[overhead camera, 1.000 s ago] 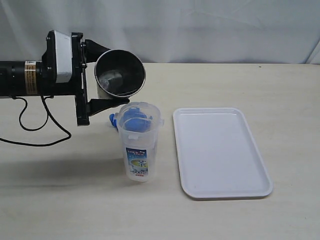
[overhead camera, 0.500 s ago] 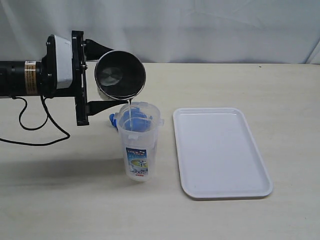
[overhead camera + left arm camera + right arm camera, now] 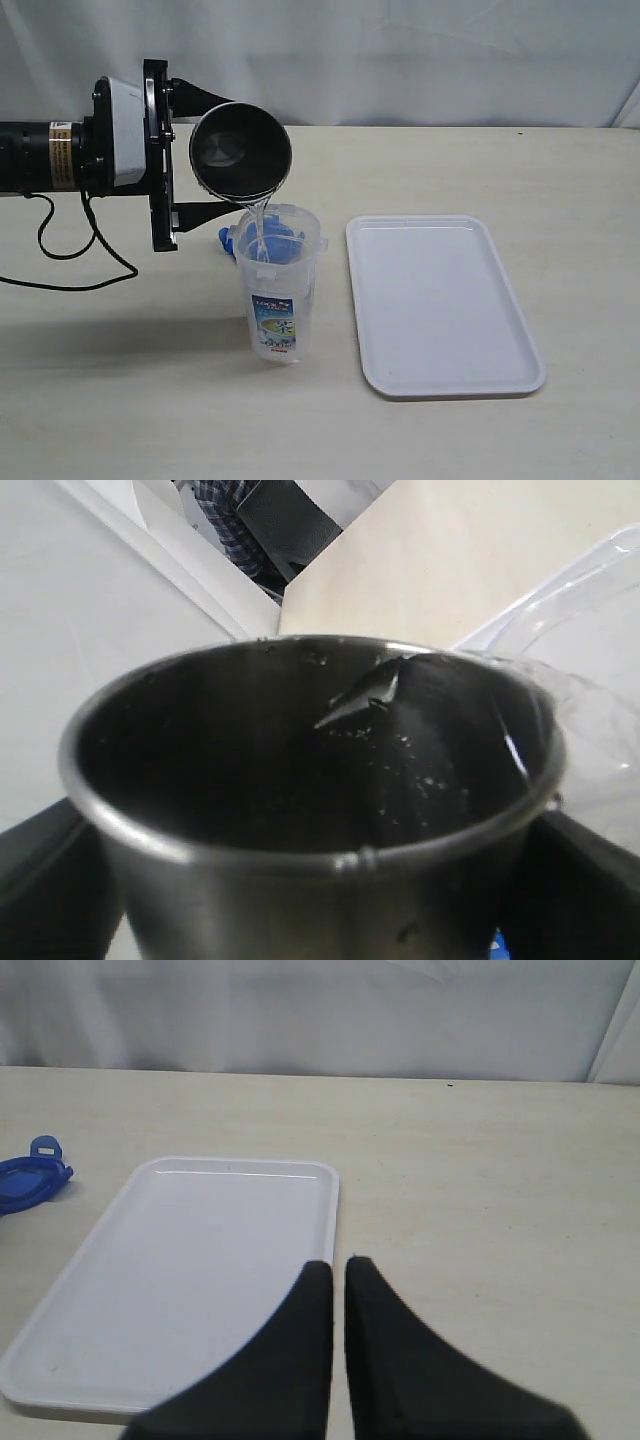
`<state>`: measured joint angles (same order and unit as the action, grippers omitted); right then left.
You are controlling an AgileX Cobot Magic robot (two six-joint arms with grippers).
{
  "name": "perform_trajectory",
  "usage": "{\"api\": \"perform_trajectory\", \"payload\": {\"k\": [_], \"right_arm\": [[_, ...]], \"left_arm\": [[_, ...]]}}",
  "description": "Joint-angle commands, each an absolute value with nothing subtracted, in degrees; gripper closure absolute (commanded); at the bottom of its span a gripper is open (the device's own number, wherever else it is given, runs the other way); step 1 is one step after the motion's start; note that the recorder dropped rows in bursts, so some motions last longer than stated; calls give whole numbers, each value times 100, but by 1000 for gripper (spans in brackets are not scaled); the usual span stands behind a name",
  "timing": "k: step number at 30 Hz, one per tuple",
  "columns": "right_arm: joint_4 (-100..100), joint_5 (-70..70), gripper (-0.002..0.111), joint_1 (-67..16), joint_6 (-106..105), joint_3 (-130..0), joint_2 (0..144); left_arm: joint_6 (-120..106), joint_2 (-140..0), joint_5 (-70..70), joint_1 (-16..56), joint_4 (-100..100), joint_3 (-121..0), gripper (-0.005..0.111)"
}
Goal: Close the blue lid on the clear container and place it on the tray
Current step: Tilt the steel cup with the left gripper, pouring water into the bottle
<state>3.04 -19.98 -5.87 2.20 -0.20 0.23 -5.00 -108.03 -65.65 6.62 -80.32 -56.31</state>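
The clear container (image 3: 276,300) stands upright and uncovered on the table, left of the white tray (image 3: 440,300). The blue lid (image 3: 228,240) lies flat on the table just behind the container, and also shows in the right wrist view (image 3: 25,1180). My left gripper (image 3: 232,150) is shut on a grey steel cup (image 3: 245,165), tipped on its side above the container. A thin stream of water (image 3: 262,225) runs from the cup's rim into the container. In the left wrist view the cup (image 3: 300,780) fills the picture. My right gripper (image 3: 338,1265) is shut on nothing, near the tray (image 3: 190,1250).
A black cable (image 3: 70,250) trails over the table under the left arm. White cloth (image 3: 400,60) hangs behind the table's far edge. The right arm is outside the exterior view.
The left gripper has tipped the steel cup further over. Water now pours from it into the clear container, where a second ago none fell. The right gripper has not moved.
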Motion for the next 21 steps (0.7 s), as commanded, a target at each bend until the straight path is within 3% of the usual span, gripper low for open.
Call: {"api": "perform_trajectory", "payload": {"k": [1,21], "right_arm": [[344,-1983,104,-540,234,0,0],[344,-1983,104,-540,234,0,0]], "left_arm": [[-621,-10665,-6996,676,-7741,-5668,107],[-1075,-10665,-6996,676,-7733,-5668,107]]}}
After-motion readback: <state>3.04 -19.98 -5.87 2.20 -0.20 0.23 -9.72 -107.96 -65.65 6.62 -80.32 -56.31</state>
